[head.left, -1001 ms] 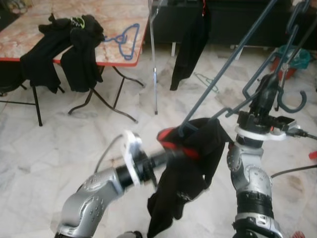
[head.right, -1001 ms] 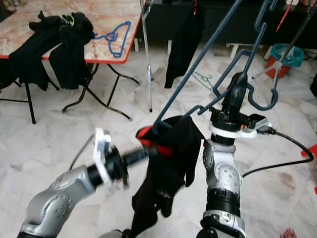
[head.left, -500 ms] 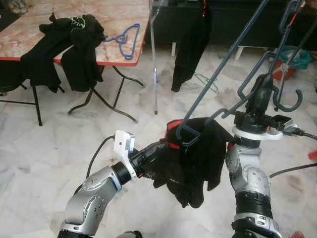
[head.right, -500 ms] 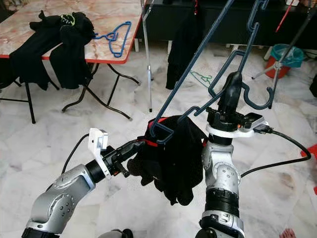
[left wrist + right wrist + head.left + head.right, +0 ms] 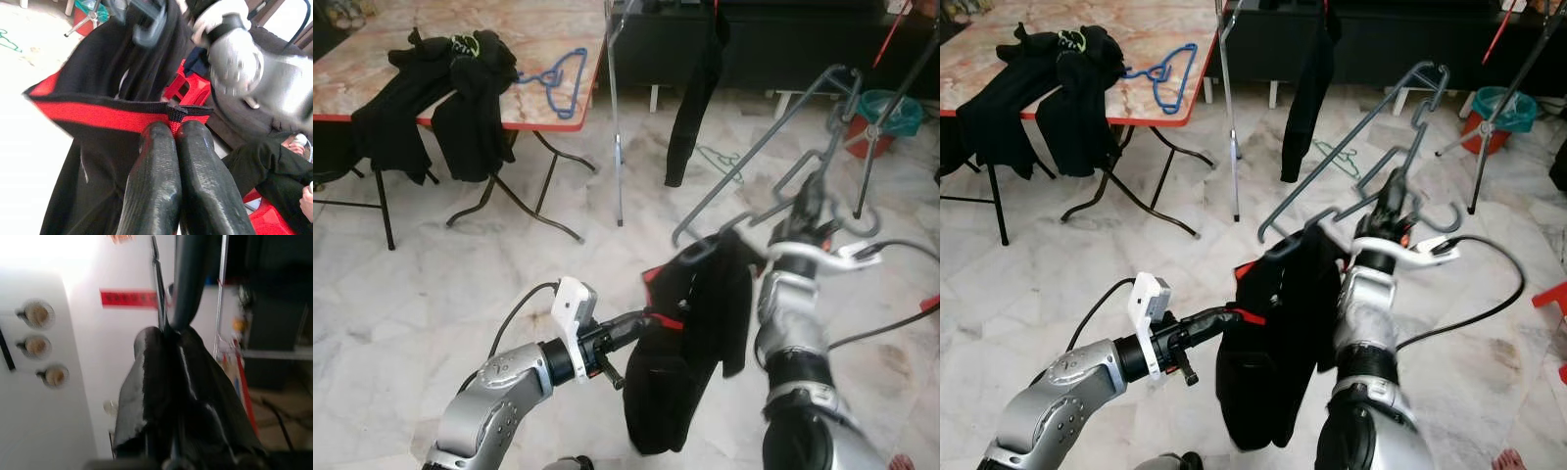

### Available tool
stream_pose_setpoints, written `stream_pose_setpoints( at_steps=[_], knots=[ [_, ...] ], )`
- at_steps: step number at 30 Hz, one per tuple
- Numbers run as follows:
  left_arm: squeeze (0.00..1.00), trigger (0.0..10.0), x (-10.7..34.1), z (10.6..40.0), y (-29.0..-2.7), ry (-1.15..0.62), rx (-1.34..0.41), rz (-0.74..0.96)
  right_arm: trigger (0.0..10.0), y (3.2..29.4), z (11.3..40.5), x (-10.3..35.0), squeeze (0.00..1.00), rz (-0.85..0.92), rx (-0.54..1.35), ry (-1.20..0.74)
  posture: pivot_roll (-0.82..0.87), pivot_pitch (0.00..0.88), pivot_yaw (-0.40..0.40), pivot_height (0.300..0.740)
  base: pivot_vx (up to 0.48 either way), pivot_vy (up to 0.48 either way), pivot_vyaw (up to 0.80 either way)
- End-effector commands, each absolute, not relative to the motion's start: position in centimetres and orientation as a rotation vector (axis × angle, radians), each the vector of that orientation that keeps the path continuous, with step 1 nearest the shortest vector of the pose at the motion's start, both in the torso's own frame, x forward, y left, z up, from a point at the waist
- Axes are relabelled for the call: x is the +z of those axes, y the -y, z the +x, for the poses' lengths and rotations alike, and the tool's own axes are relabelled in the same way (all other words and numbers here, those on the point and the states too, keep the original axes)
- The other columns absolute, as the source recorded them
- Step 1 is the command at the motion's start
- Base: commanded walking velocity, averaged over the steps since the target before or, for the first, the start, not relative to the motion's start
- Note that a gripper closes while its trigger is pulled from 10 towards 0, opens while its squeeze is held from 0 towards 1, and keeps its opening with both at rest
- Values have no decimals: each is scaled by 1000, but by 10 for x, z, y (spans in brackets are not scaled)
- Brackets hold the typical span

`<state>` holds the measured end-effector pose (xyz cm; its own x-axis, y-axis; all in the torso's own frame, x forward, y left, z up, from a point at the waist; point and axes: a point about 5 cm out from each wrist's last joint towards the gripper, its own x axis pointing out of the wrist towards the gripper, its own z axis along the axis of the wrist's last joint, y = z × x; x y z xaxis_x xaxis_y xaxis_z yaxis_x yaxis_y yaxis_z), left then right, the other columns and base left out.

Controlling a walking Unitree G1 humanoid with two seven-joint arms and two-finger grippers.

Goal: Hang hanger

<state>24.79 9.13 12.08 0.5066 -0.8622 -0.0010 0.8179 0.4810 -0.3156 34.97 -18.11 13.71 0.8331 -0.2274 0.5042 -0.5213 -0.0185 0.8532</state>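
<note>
A grey-blue hanger [image 5: 744,164] slants up over the floor. My right gripper [image 5: 808,196] is shut on it near the hook; in the right wrist view the fingers [image 5: 146,362] close on its bar [image 5: 183,293]. A black garment with red trim [image 5: 690,352] drapes from the hanger's lower corner and hangs down long. My left gripper [image 5: 644,319] reaches in from the left, shut on the garment's red hem [image 5: 107,120], which sits pinched between the fingertips [image 5: 156,134].
At the back left a table [image 5: 533,108] holds black clothes [image 5: 460,88] and a blue hanger [image 5: 558,78]. A rack pole [image 5: 615,117] and a hanging black garment [image 5: 690,93] stand behind. A green hanger [image 5: 722,162] lies on the floor. A red bucket with a teal bag in it sits at the right.
My right arm has lowered and tipped the hanger away. The garment, bunched half a second ago, now hangs down long. My left gripper keeps its hold on the hem.
</note>
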Motion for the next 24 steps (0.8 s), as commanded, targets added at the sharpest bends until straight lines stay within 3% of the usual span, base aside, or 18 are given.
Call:
stream_pose_setpoints(
  at_steps=[1, 3, 8, 9, 17, 24],
  knots=[
    [0, 10000, 125, 248, -92, -144, -1028, -291, 10000, 171, 343, 163, 0, 1621, 558, 693, 123, 100, -11, 740, 0, 0, 0],
    [0, 10000, 125, 248, -92, -146, -1030, -294, 10000, 157, 342, 163, 0, 1561, 646, 601, 122, 101, -10, 740, 0, 0, 0],
    [0, 10000, 125, 249, -91, -142, -1024, -284, 10000, 162, 357, 141, 0, 1341, 276, 508, 123, 98, -10, 740, 0, 0, 0],
    [0, 10000, 125, 250, -91, -138, -1018, -288, 10000, 165, 362, 135, 0, 1061, 123, 396, 125, 99, -10, 740, 0, 0, 0],
    [0, 10000, 123, 248, -92, -148, -1016, -291, 10000, 166, 363, 133, 0, 698, 69, 284, 118, 100, -9, 740, 0, 0, 0],
    [0, 10000, 122, 247, -90, -153, -1021, -294, 10000, 168, 358, 103, 0, 205, -81, 61, 120, 104, -11, 740, 0, 0, 0]
  ],
)
